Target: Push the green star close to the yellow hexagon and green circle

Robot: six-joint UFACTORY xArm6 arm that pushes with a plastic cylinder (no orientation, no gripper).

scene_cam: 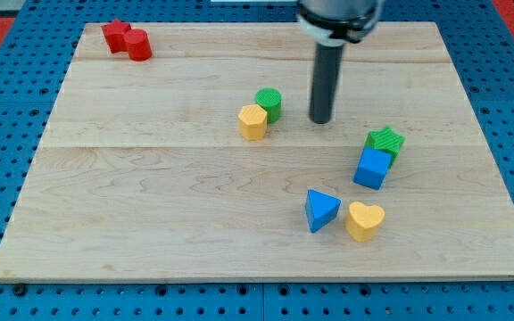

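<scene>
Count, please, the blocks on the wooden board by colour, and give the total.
Red: 2, a red star-like block touching a red cylinder.
Green: 2, the green circle and the green star.
Yellow: 2, the yellow hexagon and a yellow heart.
Blue: 2, a blue cube and a blue triangle.
Total: 8.

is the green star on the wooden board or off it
On it. The green star sits on the wooden board, touching the blue cube.

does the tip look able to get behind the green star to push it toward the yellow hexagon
Probably yes. My tip stands between the green circle and the green star, with bare board around the star's right; only the blue cube touches it below.
</scene>
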